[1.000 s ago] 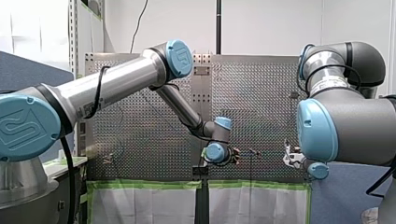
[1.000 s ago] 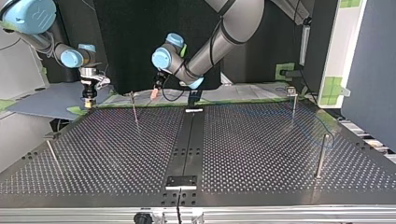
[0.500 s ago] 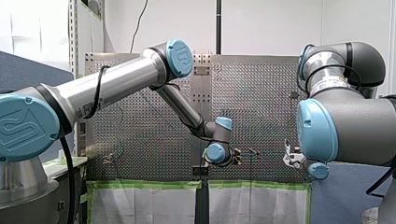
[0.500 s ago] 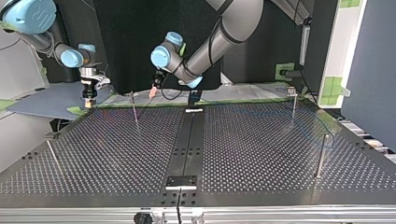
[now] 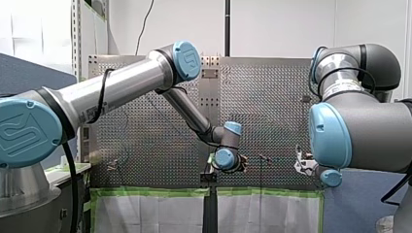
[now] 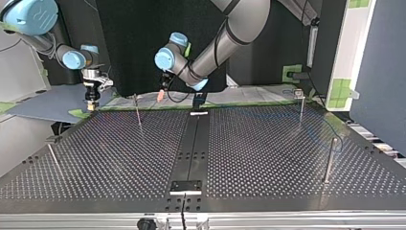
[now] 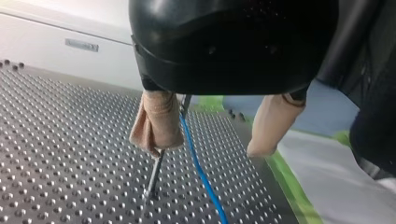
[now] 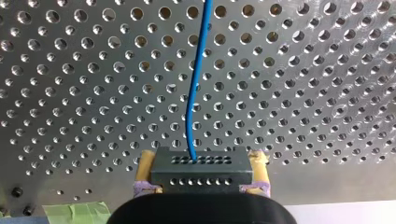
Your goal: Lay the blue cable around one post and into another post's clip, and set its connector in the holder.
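In the left wrist view my left gripper [image 7: 207,147] stands open, its beige pads [image 7: 158,122] wide apart. The blue cable [image 7: 201,172] runs down between them, close to one pad, beside a thin metal post [image 7: 154,175]. My right gripper [image 8: 201,162] is shut on a dark grey connector block [image 8: 205,175], yellow pads on its two sides, and the blue cable [image 8: 191,107] leads away from it over the perforated plate. In the top view my left gripper [image 6: 161,94] hangs by the far post [image 6: 138,111], and my right gripper [image 6: 91,96] is at the far left corner.
Further posts stand at the top view's right [image 6: 300,103], near right [image 6: 329,160] and near left [image 6: 52,154]. A black plate [image 6: 186,186] sits at the near middle of the table [image 6: 119,158]. Green tape [image 6: 253,102] lines the far edge.
My left gripper has shifted slightly sideways near the far post and stays open. My right arm has not moved.
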